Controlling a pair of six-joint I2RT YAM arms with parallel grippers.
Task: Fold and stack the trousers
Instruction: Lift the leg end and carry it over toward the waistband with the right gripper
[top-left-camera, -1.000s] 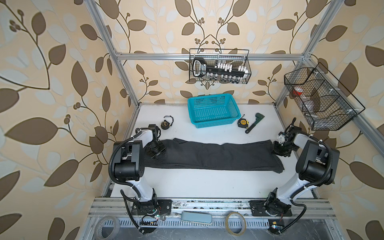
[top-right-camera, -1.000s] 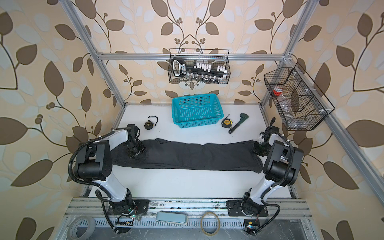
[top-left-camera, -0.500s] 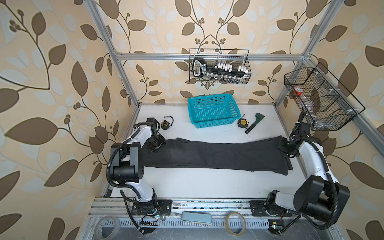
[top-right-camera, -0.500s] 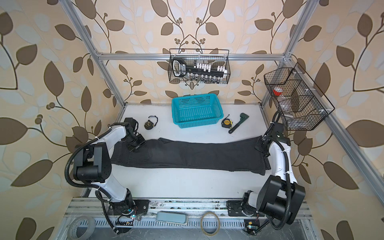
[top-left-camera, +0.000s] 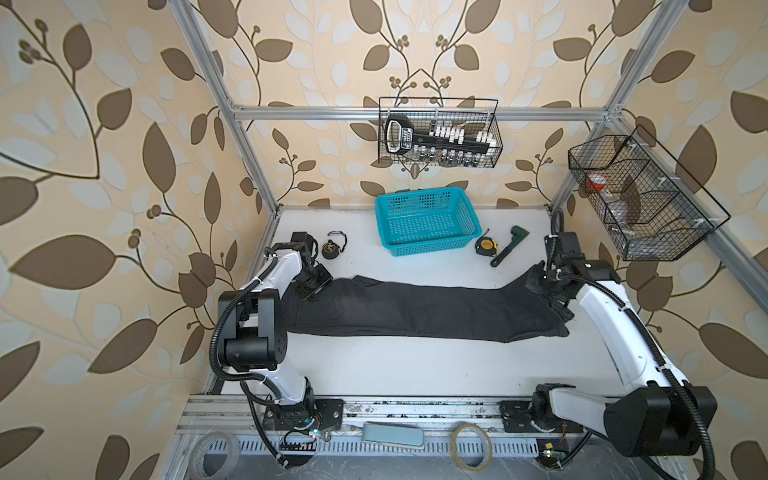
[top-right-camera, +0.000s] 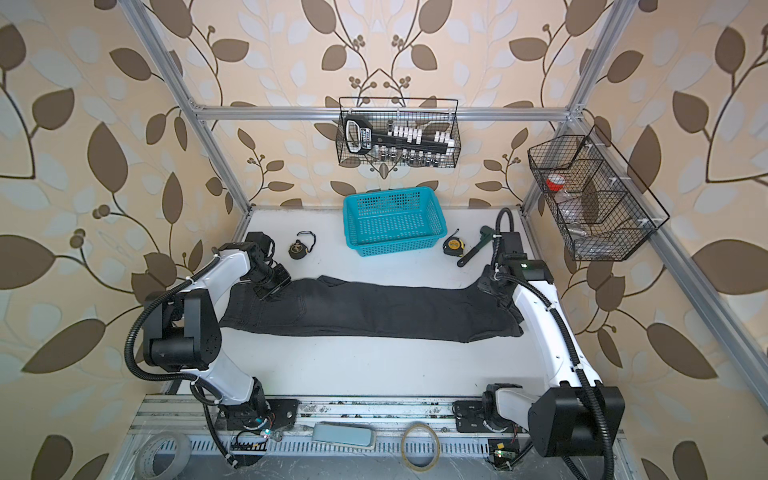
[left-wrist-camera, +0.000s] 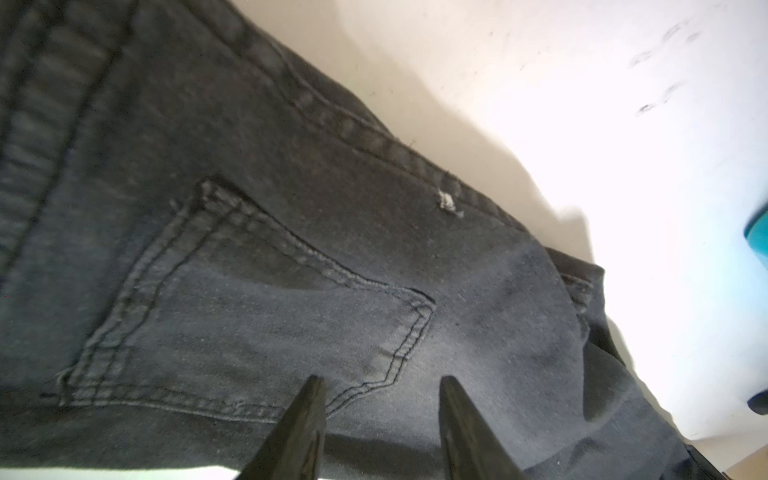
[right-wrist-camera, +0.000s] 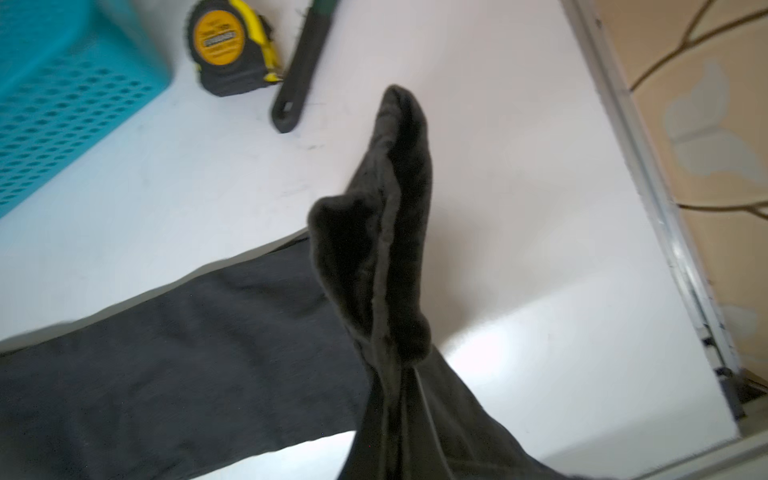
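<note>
- Your trousers (top-left-camera: 415, 309) lie stretched across the middle of both top views on the white table (top-left-camera: 395, 365), with the waist at the left and the leg ends at the right.
- Your left gripper (top-left-camera: 316, 286) sits over the waist end, at centre left in a top view. In the left wrist view its two fingers (left-wrist-camera: 307, 415) stand apart at the bottom of the frame. The stitched back pocket (left-wrist-camera: 249, 332) lies flat beneath them, and no cloth is pinched between them.
- Your right gripper (top-left-camera: 540, 281) is at centre right, clamped tight on the leg ends. In the right wrist view the hem (right-wrist-camera: 386, 249) is bunched and stands up off the table in the middle of the frame. The rest of the leg lies flat toward the lower left.
- The teal basket (top-left-camera: 432, 246) stands at upper centre, beyond the trousers and apart from them.
- Right of the basket lie a yellow-and-black tape measure (top-left-camera: 485, 246) and a dark green wrench (top-left-camera: 509, 245), close together. Both are near the raised hem but not touching it.
</note>
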